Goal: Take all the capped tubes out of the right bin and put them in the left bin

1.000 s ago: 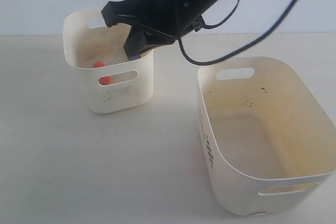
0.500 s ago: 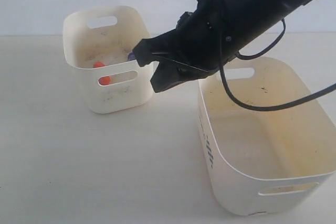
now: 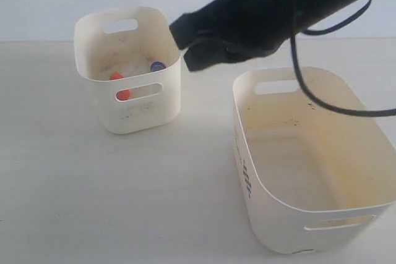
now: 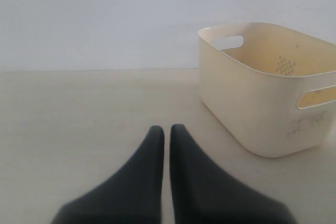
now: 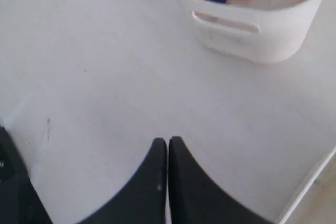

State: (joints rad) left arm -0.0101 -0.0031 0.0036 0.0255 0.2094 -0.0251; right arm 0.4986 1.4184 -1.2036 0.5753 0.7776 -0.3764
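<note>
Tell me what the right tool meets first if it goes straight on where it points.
Probably the bare table: the right tool aims at it, and the left bin sits off that line.

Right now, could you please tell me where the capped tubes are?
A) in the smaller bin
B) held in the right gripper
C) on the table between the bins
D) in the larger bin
A: an orange cap and a blue cap show inside the smaller bin, while the larger bin shows none and the right gripper is shut on nothing.
</note>
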